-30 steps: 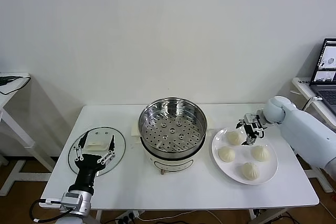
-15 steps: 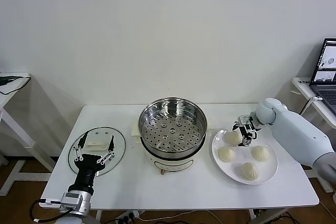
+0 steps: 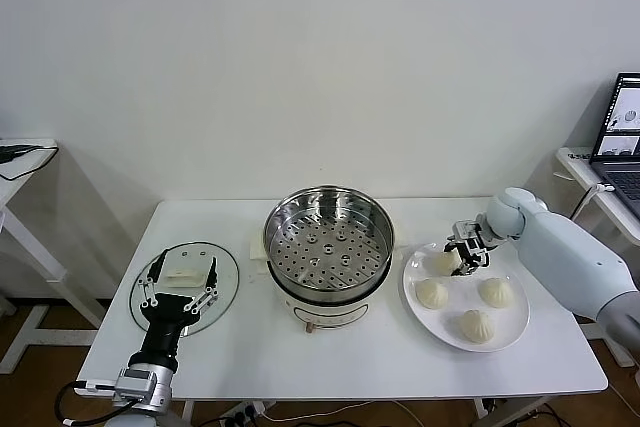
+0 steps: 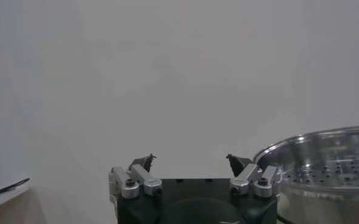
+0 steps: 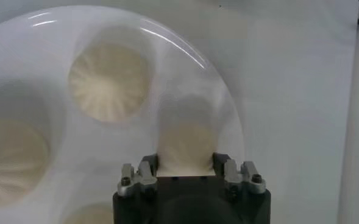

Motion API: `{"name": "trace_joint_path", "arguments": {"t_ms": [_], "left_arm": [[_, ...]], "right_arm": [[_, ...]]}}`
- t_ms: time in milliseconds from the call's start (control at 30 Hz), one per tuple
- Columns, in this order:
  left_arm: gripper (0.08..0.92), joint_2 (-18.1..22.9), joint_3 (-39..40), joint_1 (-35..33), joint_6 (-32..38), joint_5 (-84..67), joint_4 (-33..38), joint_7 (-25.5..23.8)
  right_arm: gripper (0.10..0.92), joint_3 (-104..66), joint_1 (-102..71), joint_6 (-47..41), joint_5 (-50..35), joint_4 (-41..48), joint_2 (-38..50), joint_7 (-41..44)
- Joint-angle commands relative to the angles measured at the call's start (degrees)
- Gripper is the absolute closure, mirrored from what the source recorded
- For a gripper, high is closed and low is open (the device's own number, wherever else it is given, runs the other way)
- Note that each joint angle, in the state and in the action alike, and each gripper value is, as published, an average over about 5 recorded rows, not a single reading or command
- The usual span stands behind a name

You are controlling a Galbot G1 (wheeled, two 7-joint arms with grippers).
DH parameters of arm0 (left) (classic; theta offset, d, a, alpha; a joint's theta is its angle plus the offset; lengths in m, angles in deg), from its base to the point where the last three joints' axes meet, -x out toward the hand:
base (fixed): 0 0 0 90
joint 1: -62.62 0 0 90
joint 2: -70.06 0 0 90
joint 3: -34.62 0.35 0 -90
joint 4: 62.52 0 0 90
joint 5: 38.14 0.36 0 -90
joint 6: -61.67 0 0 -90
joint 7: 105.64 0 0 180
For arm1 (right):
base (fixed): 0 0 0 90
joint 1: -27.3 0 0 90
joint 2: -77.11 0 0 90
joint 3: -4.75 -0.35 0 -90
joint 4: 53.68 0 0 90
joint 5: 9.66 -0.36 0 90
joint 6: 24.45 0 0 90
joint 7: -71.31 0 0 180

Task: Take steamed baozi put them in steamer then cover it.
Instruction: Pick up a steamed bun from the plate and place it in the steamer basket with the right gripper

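The right end effector (image 3: 465, 250) is clamped on the rear-left steamed baozi (image 5: 187, 141) on the plate (image 3: 515, 331), so the steamer (image 3: 328, 243) lies to its left across the counter (image 3: 240, 357), nearer this arm

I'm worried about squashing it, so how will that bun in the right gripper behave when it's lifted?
The bun looks soft and matte, so it probably dents under the right gripper, shut on its sides. Likely light and grippy, not slippery.
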Motion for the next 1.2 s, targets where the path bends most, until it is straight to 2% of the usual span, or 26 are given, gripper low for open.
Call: {"name": "trace_joint_path", "arguments": {"t_ms": [33,167,367,533,667,867,1000,1200], "left_arm": [[0.177,0.00,0.13,-0.14,-0.07,0.16,0.26,0.07],[0.177,0.00,0.44,-0.42,-0.06,0.53,0.59,0.08],[0.177,0.03,1.00,-0.46,-0.16,1.01,0.89,0.18],[0.177,-0.10,1.07,-0.57,-0.20,1.16,0.91,0.21],[0.177,-0.22,0.81,-0.70,-0.12,1.18,1.09,0.27],[0.177,-0.59,0.34,-0.73,-0.13,1.06,1.63,0.21],[0.177,-0.83,0.01,-0.42,-0.13,0.87,1.40,0.13],[0.177,-1.82,-0.65,-0.40,-0.06,0.71,0.77,-0.06]], "right_arm": [[0.406,3.65,2.89,0.00,-4.73,-7.65,6.15,0.73],[0.406,8.57,9.65,3.15,-10.30,-16.73,12.87,3.27],[0.398,20.18,27.09,14.69,-13.55,-29.60,18.29,7.93],[0.390,28.68,41.99,20.44,-12.60,-36.43,15.82,8.74],[0.389,37.01,51.90,22.73,-12.42,-40.19,10.27,7.12],[0.389,42.84,56.77,25.46,-12.03,-39.91,-1.00,4.30],[0.389,43.99,55.14,29.15,-10.24,-34.94,-8.72,2.66],[0.389,41.93,49.03,32.57,-6.02,-27.13,-14.35,2.36]]}}
